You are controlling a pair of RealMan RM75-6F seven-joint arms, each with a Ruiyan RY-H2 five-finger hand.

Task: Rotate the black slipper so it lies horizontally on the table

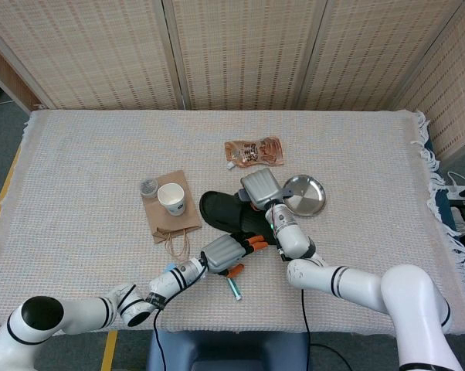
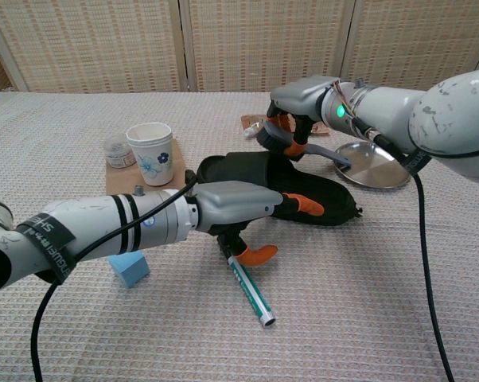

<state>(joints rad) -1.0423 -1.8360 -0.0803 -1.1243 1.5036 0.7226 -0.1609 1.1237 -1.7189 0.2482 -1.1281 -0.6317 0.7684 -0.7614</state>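
black slipper (image 2: 303, 191) mid-surface lying near-horizontal, left hand (image 2: 239, 203) resting on its near side, fingers spread, holding nothing, right hand (image 2: 291, 119) curled over its far edge, grip unclear, steel plate (image 2: 373, 165) just beside, teal pen (image 2: 250, 290) in front

Paper cup (image 1: 171, 199) left of black slipper (image 1: 225, 213), metal plate (image 1: 304, 195) right, pen (image 2: 251, 292) front.
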